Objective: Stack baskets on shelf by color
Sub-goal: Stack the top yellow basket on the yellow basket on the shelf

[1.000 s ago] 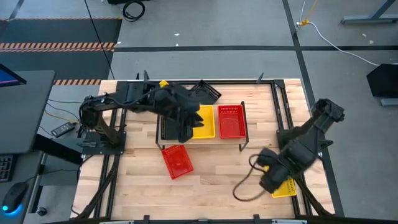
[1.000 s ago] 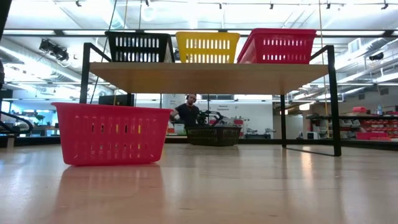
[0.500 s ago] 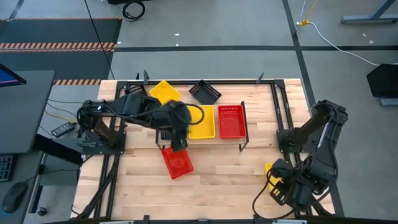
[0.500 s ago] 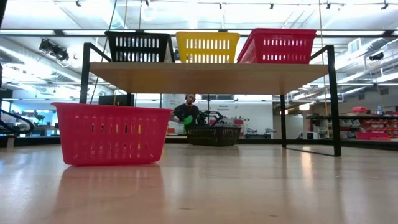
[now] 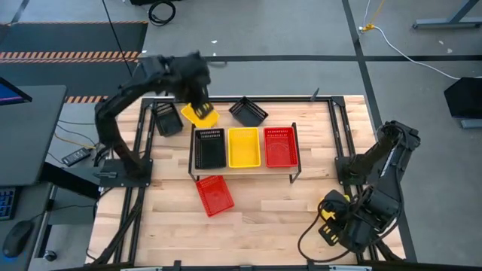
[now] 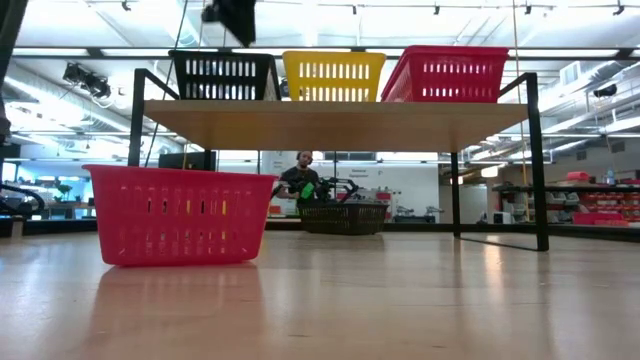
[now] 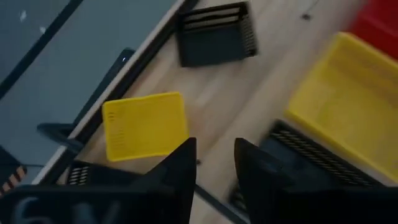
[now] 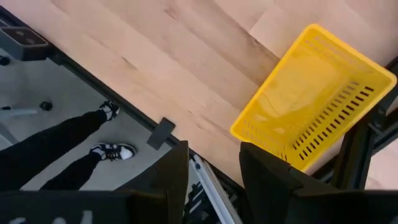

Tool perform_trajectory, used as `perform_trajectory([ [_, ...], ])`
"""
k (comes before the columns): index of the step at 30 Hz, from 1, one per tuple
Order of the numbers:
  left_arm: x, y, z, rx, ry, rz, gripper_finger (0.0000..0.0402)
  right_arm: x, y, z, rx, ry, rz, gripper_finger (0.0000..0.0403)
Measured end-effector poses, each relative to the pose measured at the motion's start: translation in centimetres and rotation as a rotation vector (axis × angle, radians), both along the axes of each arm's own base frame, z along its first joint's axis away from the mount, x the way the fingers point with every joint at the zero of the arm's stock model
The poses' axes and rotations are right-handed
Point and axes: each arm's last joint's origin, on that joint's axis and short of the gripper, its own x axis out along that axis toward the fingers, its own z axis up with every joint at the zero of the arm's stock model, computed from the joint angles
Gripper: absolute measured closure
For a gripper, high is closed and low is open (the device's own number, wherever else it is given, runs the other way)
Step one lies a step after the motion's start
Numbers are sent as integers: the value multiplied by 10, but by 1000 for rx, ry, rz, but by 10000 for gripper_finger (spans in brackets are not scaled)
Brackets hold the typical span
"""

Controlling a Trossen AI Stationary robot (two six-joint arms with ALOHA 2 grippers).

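Since a second ago the left arm has moved away from the shelf's front edge and swung back to the far left corner of the table; its left claw (image 5: 197,84) now hangs high over the loose yellow basket (image 5: 200,115) there, fingers spread with a gap and nothing between them. The right arm has pulled in to the near right corner; the right claw (image 8: 214,163) is spread too and empty, with a second yellow basket (image 8: 317,99) standing upright just beyond it.

On the shelf (image 6: 330,125) sit a black basket (image 5: 210,147), a yellow one (image 5: 244,147) and a red one (image 5: 280,146), side by side; a red basket (image 5: 213,196) waits on the table in front of the shelf, and two more black ones (image 5: 167,120) (image 5: 248,111) lie at the back.

These baskets look like thin moulded plastic; I would judge them very light and a bit springy, so a squeeze across the whole width would likely flex them or make them skid. The better hold, to my eye, is one finger inside and one outside a side wall, just under the stiffer rim; the slots give some bite.
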Motion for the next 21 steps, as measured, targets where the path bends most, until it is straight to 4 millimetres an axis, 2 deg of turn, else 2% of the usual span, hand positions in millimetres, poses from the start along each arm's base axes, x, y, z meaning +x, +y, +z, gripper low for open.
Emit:
perform_trajectory([
  [6, -14, 71, -22, -54, 63, 32, 271, 11, -9, 0, -26, -28, -47, 255],
  [11, -15, 119, -54, -165, 88, 32, 269, 20, -17, 0, -34, -27, -87, 255],
  [15, -7, 143, -85, -243, 159, 35, 263, 25, -21, 0, -31, -22, -103, 255],
  [18, 1, 153, -106, -276, 228, 40, 252, 26, -23, 0, -23, -11, -111, 255],
  [21, 5, 159, -118, -246, 304, 41, 237, 27, -23, 0, -19, -6, -112, 255],
])
